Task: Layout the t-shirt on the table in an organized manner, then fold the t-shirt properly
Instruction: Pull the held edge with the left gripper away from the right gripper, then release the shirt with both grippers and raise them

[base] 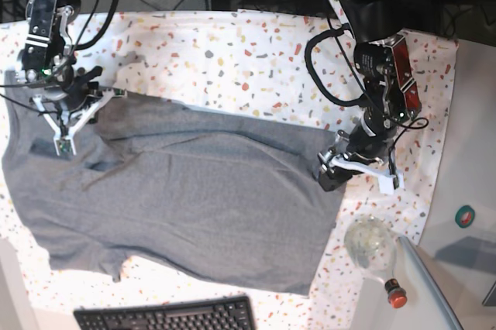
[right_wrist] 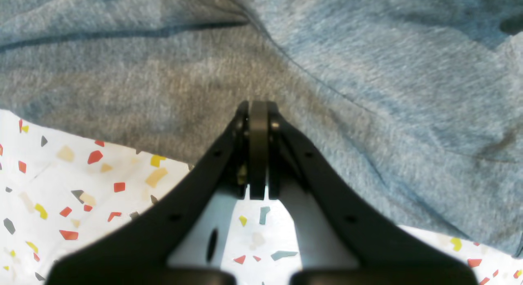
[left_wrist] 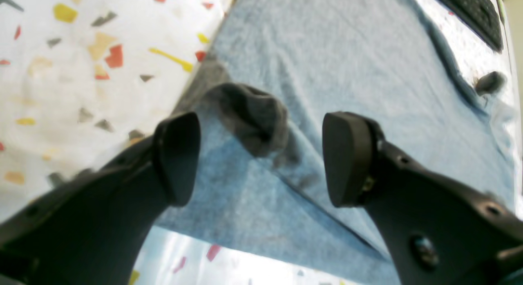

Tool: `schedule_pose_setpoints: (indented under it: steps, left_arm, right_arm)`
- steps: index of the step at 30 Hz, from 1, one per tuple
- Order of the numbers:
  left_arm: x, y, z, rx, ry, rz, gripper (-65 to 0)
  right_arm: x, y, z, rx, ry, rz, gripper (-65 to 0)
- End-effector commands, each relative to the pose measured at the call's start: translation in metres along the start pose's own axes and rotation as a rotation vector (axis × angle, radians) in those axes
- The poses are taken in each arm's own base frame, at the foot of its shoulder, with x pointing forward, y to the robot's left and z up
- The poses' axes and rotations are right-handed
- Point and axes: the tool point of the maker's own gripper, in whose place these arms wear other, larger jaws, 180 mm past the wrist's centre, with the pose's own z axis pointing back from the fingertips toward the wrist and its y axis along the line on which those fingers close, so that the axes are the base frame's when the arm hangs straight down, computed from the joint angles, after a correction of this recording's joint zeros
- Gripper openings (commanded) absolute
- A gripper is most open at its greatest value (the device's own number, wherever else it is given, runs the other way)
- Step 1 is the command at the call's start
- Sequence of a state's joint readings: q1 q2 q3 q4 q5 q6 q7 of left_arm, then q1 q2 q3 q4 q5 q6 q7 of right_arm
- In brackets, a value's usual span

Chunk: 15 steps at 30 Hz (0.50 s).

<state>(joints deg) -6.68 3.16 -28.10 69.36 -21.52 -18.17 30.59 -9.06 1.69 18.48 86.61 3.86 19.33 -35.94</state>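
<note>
T-shirt (base: 186,206) is lying mostly flat on the bench (base: 232,43). Left tool (left_wrist: 261,158) is standing open over a bunched corner; right tool (right_wrist: 258,154) is closed, over the fabric. Advice: regrip that lump low, then pull outward.

Black keyboard (base: 167,316), clear bottle (base: 374,249)

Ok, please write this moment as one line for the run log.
left tool: open over bunched hem corner | right tool: shut above sleeve end | heather-grey cotton t-shirt: spread, wrinkled | white speckled table
</note>
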Motion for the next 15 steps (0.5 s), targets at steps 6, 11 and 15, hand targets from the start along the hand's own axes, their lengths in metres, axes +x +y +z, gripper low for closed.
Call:
schedule_pose_setpoints:
  steps: [6, 11, 15]
  left_arm:
    - [-0.007, 0.042, 0.054, 0.032, -0.026, -0.116, -20.2]
    - [-0.010, 0.091, 0.096, 0.097, -0.051, -0.105, -20.2]
    - [-0.025, 0.105, 0.112, 0.089, -0.031, -0.106, -20.2]
  right_arm:
    - [0.012, -0.004, 0.004, -0.009, -0.043, 0.006, -65.0]
    - [0.015, 0.008, 0.009, 0.062, -0.079, -0.048, -65.0]
    - [0.023, 0.023, 0.011, 0.148, -0.121, -0.128, -65.0]
